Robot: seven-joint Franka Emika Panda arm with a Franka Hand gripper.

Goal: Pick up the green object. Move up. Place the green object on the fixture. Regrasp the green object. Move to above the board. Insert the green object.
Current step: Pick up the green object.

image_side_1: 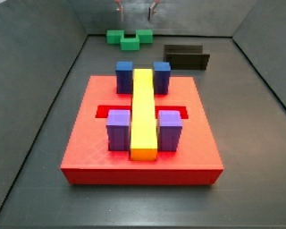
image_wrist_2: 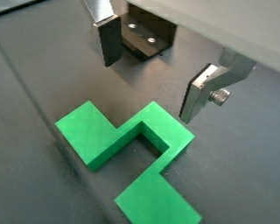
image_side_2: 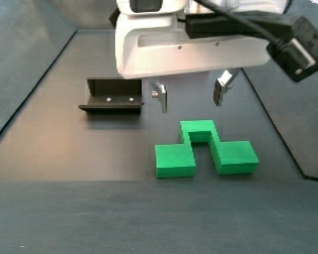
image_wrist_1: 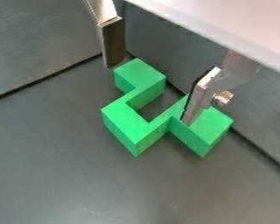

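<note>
Clearly the first step, picking up the green object (image_side_2: 202, 150), is in hand and not yet done. Reading a side view from left to right: the fixture (image_side_2: 110, 97) stands on the dark floor at the left, a dark L-shaped bracket with nothing on it; next comes the gripper (image_side_2: 190, 95), hanging under the white wrist housing with its two silver fingers spread wide and nothing between them; below and slightly right of it the U-shaped piece lies flat on the floor. In a wrist view the fingers (image_wrist_1: 109, 42) straddle the piece, one near the end of one leg, the other close by the opposite leg, neither clearly touching. The board (image_side_1: 143, 134), red and carrying the yellow bar (image_side_1: 143, 112), lies well apart from all this. I judge the next move calls for a short descent, then closing the jaws squarely across the piece.
</note>
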